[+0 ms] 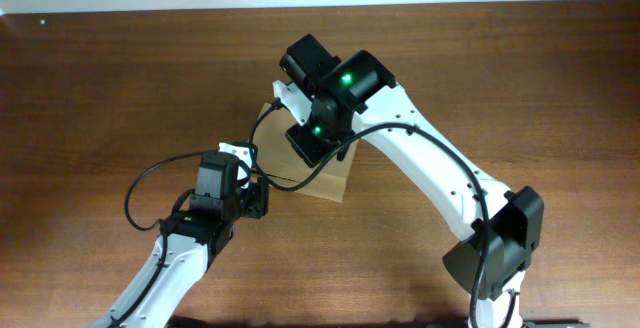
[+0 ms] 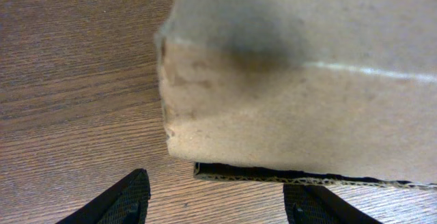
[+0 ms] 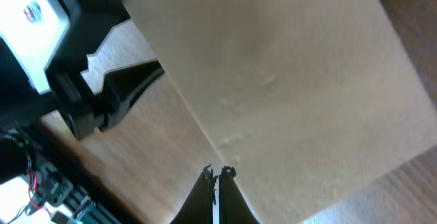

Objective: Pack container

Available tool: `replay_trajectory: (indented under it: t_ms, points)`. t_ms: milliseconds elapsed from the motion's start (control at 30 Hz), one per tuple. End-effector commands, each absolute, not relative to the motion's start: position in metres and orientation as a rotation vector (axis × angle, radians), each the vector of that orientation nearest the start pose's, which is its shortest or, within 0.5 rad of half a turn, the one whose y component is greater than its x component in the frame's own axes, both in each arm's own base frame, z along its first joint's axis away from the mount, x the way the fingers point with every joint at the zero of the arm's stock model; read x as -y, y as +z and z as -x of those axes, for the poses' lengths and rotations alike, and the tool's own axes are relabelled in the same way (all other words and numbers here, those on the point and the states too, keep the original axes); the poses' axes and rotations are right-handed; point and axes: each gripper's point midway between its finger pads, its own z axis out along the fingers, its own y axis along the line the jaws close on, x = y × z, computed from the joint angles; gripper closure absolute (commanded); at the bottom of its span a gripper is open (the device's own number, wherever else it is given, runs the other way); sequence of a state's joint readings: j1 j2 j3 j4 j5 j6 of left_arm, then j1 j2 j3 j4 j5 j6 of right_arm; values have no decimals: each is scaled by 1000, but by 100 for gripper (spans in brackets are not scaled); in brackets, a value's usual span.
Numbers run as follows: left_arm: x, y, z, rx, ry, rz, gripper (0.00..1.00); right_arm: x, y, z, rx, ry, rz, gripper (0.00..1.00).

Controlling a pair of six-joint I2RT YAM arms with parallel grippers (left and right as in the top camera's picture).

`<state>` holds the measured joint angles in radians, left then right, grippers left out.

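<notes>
The container (image 1: 330,180) is a plain tan cardboard box at the middle of the wooden table, mostly covered in the overhead view by my right wrist. Its lid lies down flat. My left gripper (image 2: 222,207) stands open at table height just short of the container (image 2: 287,108), with the box's lower corrugated edge beyond the fingertips and nothing between them. My right gripper (image 3: 218,175) is shut, its tips in the air above the container (image 3: 293,80). The left gripper (image 3: 109,98) shows there beside the box.
Bare wooden table (image 1: 100,88) surrounds the box on all sides. Black cables (image 1: 150,183) loop off the left arm near the box's left side. The right arm's base (image 1: 495,248) stands at the front right.
</notes>
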<state>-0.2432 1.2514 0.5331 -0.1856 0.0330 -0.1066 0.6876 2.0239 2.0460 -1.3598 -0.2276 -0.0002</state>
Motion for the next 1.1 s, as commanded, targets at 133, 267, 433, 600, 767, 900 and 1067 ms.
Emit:
replay_trajectory:
  t_ms: [133, 267, 433, 600, 767, 900, 1067]
  points:
    - [81, 51, -301, -2486, -189, -174, 36, -320, 197, -319, -2684, 465, 1048, 96]
    - [81, 51, -301, -2486, -189, -174, 36, -321, 198, -321, -2663, 465, 1066, 96]
    - [81, 51, -301, -2485, -189, -174, 36, -323, 198, -324, -2635, 465, 1091, 96]
    - [81, 51, -301, -2485, -189, -174, 36, -325, 199, -326, -2623, 467, 1093, 96]
    - [81, 51, -301, -2485, -189, -174, 36, -326, 197, -327, -2606, 463, 1120, 96]
    - [81, 51, -301, -2485, -189, -174, 36, -328, 198, -329, -2593, 465, 1118, 96]
    - [81, 51, -301, -2485, -189, -174, 36, -325, 196, -337, -2586, 416, 1102, 96]
